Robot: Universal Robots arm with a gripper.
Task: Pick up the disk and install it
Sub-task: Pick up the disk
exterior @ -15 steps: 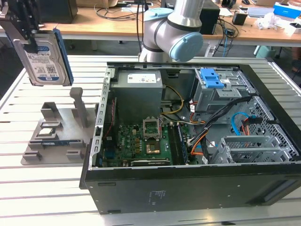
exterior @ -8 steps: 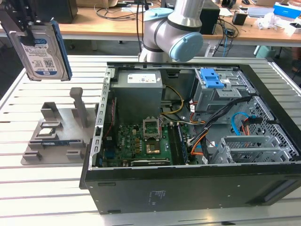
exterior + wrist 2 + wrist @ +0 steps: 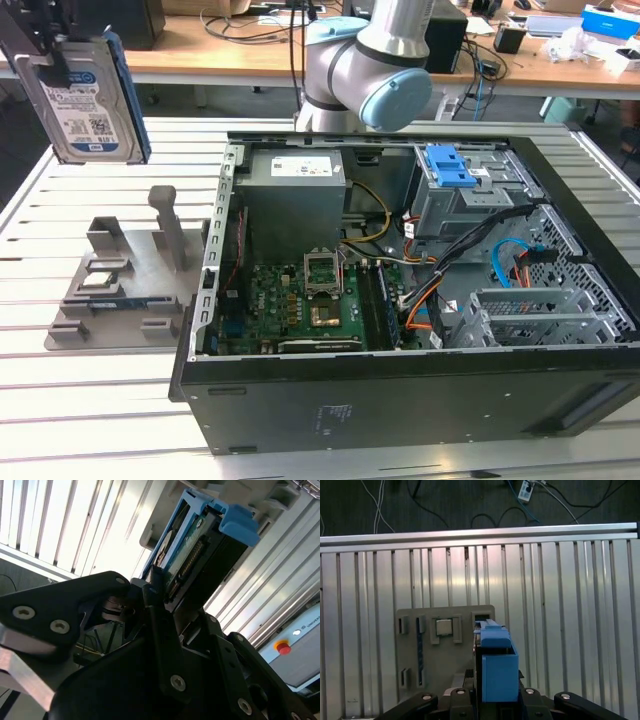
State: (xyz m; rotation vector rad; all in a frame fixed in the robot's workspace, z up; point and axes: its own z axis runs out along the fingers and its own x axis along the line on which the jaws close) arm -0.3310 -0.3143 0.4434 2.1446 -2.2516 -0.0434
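Holds the disk (image 3: pixel 85 100) aloft above the desk (image 3: pixel 70 410) with the hand (image 3: pixel 157 582) clamped on one end; seems rigid, dense, shock-sensitive, best gripped firmly across flat faces.

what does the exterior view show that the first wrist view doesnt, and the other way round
The exterior view adds the open computer case, its green circuit board, the blue latch inside it and the arm's elbow. The first wrist view adds the dark, cable-strewn floor past the table's edge. Both share the disk, held off the slatted table by the gripper, and the grey holder on that table.
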